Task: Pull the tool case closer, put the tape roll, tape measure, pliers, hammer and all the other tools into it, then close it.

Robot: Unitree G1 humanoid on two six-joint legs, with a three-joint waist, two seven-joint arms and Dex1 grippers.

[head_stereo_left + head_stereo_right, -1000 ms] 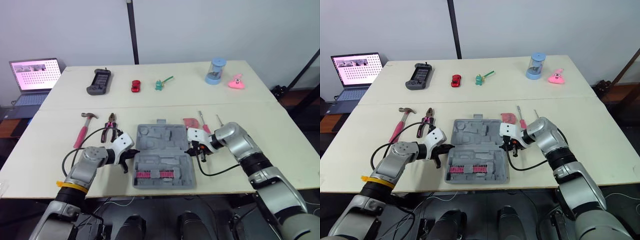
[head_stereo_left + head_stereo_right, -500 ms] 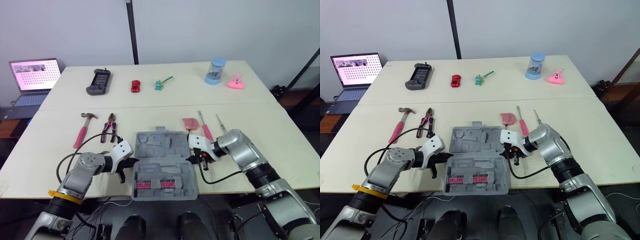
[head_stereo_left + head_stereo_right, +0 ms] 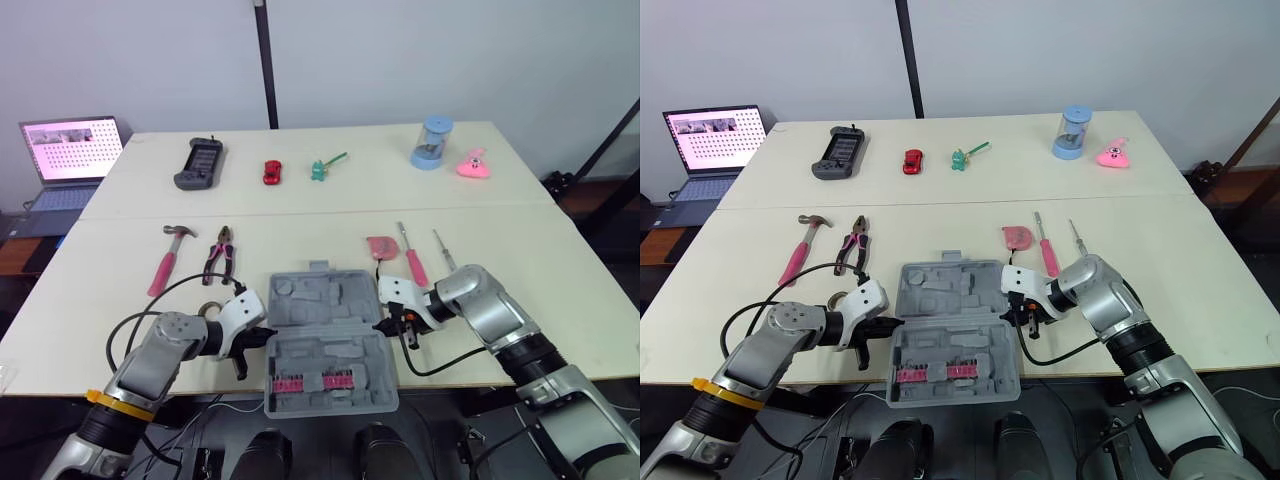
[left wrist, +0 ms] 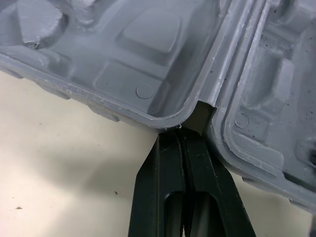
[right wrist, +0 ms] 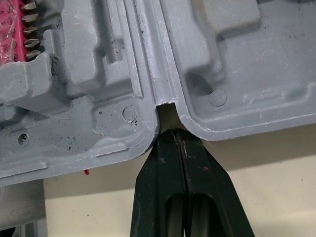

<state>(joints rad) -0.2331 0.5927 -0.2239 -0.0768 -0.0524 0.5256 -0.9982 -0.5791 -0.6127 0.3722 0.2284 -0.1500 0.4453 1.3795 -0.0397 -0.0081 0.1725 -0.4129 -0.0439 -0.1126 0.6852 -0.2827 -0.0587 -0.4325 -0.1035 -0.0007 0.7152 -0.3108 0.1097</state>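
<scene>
Tool case (image 3: 325,345) slid closer, overhanging your surface (image 3: 520,250) edge; left end effector (image 4: 181,137) and right end effector (image 5: 173,136), fingers together, at its hinge gaps.

The tape roll (image 3: 838,298) is mostly hidden behind the wrist of the left gripper (image 3: 264,337); the tool case (image 4: 148,59) is cut off by the edges in both wrist views; the bits (image 3: 310,381) are too small to be counted; the green object (image 3: 318,170) is possibly a toy.
</scene>
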